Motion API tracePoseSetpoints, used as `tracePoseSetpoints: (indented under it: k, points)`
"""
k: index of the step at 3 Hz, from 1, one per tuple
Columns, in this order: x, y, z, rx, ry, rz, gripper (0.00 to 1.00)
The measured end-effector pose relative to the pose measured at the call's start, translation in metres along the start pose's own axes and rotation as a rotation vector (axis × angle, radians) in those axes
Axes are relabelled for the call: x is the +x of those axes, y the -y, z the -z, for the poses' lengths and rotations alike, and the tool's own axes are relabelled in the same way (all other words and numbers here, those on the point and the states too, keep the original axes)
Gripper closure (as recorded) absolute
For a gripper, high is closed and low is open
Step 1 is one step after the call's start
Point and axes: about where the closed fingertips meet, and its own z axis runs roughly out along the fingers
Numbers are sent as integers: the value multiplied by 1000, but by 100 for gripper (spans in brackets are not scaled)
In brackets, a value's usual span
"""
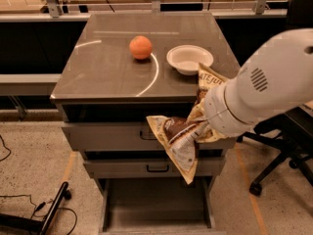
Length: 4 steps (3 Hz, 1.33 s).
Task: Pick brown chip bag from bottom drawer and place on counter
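The brown chip bag [180, 140] hangs crumpled in the air in front of the upper drawer, just below the counter's front edge. Its white label panel faces down and its tan edges stick out left and up. My gripper [203, 127] is shut on the bag's right side; the white arm comes in from the right and hides the fingers' far part. The bottom drawer [156, 205] stands pulled out below, its grey inside bare. The counter [102, 67] is the glossy grey-brown top with a thin curved white line.
An orange ball [141, 47] and a white bowl [190, 58] sit on the counter's back half. Two drawers with black handles [156, 168] are shut. A black office chair [283, 146] stands to the right. Cables and a black bar [51, 212] lie on the floor at left.
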Motion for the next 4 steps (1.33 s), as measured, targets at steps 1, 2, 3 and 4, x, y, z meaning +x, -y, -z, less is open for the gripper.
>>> tracePoseSetpoints:
  k: [1, 2, 3, 4]
  points:
    - [-29, 35, 12, 6, 20, 77, 100]
    - [-49, 41, 11, 22, 93, 124, 100]
    - [-53, 49, 11, 14, 112, 145, 100]
    - [-52, 83, 15, -25, 121, 222, 100]
